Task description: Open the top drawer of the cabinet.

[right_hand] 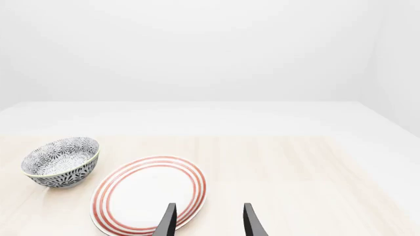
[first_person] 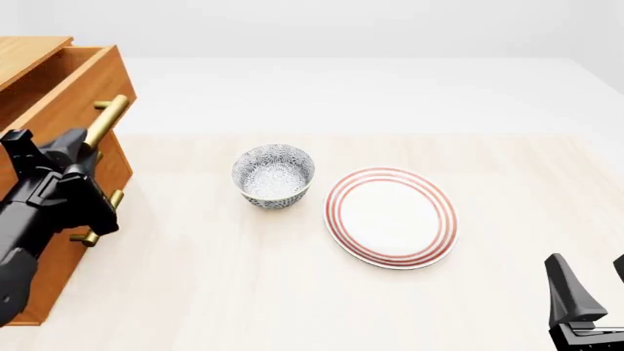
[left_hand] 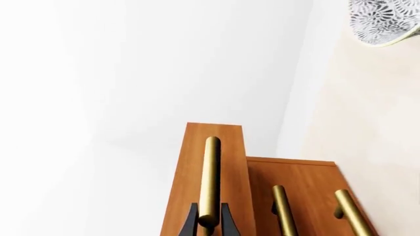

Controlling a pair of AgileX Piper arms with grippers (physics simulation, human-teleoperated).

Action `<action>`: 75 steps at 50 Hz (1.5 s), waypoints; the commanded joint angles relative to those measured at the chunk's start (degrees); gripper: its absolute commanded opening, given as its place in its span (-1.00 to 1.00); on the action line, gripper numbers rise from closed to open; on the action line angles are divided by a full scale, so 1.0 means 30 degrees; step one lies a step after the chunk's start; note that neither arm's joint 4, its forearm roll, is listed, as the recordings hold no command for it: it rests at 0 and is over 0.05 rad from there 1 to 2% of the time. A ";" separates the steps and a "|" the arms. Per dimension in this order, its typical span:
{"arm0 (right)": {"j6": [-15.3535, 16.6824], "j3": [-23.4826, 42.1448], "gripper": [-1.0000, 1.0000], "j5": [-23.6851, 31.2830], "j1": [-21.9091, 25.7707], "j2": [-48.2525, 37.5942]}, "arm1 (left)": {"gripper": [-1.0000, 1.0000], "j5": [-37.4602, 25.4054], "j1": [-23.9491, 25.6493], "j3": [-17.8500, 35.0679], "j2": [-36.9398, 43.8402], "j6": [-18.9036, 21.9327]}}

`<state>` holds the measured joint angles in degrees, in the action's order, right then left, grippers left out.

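Note:
The orange-brown cabinet (first_person: 29, 66) stands at the table's far left. Its top drawer (first_person: 90, 77) juts out past the two lower drawer fronts, and its hollow inside shows from above. My left gripper (left_hand: 209, 223) is shut on the top drawer's brass bar handle (left_hand: 211, 177), one dark finger on each side of the bar. In the front view the same handle (first_person: 105, 121) shows above the left arm (first_person: 49, 197). My right gripper (right_hand: 208, 219) hangs open and holds nothing, near the table's front right over bare table, well to the right of the plate.
A patterned grey-and-white bowl (first_person: 273, 175) sits mid-table, and a white plate with red rings (first_person: 390, 217) lies right of it. The two lower drawers' brass handles (left_hand: 284, 209) show beside the gripped one. The right gripper's fingers (first_person: 571, 296) rise at the front right corner.

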<state>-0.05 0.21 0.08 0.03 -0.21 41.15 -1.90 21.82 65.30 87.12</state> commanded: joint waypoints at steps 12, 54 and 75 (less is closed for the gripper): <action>0.0006 -0.0009 1.00 -0.0014 -0.0005 -0.0001 | -1.00 -0.0764 0.1055 -0.1182 -0.1821 0.0527; 0.0005 -0.0009 1.00 -0.0013 -0.0001 -0.0002 | 1.00 -0.1866 0.2566 -0.2416 -0.4574 0.0333; 0.0002 -0.0009 1.00 -0.0012 -0.0001 -0.0003 | 1.00 -1.0751 0.3646 0.1320 -0.8150 -0.5724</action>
<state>-0.05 0.21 0.08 0.03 -0.21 19.29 7.87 21.59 45.01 76.91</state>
